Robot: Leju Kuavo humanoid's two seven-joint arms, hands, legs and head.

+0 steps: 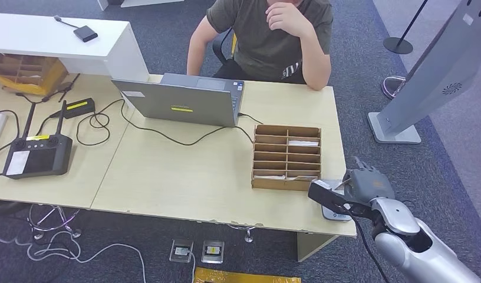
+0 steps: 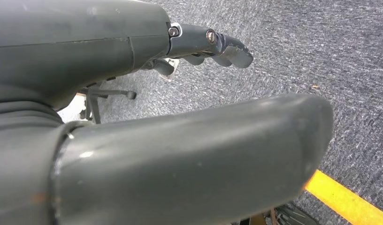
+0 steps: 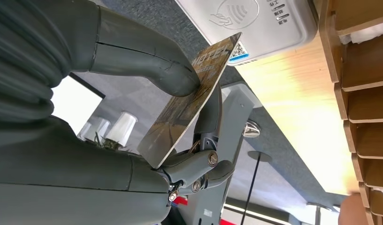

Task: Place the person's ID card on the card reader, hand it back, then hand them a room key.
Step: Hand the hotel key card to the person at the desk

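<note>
I am standing at the light wooden desk [image 1: 185, 177], where a person in a dark green shirt [image 1: 273, 35] is sitting behind an open grey laptop [image 1: 185, 101] at the far edge. The brown slotted wooden card rack [image 1: 286, 157] is resting near the desk's right edge. The flat white card reader [image 3: 255, 21] is lying at the near right corner, just beside the rack. My right hand [image 1: 361, 190] is hovering over that corner, pinching the brown printed ID card [image 3: 192, 96] between thumb and fingers, tilted, its top edge near the reader. My left hand [image 2: 213, 44] is hanging over grey carpet, fingers open, holding nothing. Risk: the tilted card may catch the reader's rim and slip from the pinch, or overhang the corner and fall.
</note>
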